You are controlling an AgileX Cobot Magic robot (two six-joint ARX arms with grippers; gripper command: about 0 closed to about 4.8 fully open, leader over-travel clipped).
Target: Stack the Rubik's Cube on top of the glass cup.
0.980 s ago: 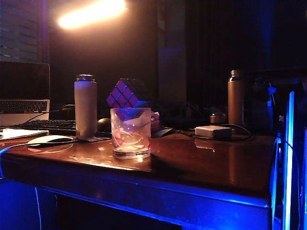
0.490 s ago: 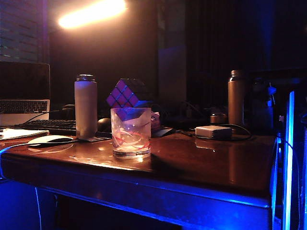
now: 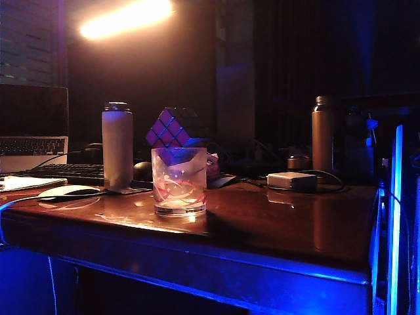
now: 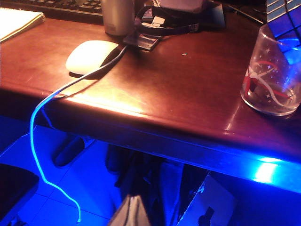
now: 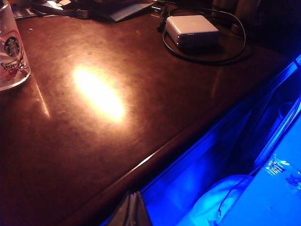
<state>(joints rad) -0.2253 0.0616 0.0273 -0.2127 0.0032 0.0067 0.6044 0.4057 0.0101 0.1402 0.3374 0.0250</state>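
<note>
The Rubik's Cube (image 3: 172, 128) is sitting tilted, one corner down in the mouth of the glass cup (image 3: 178, 181), near the table's (image 3: 282, 223) front edge. My right pincer (image 5: 133, 207) is hanging closed, empty, off that edge; my left pincer (image 4: 133, 212) likewise, its opening I cannot tell

Glass cup (image 5: 10, 49): round dark logo badge on the wall in the right wrist view, resembling a coffee-chain emblem, with its lettering too small to read. Below the badge, a line of dark cursive script begins with what looks like "Frapp", and the remaining letters cannot be made out. No other legible text, numbers or signs in any view.
</note>
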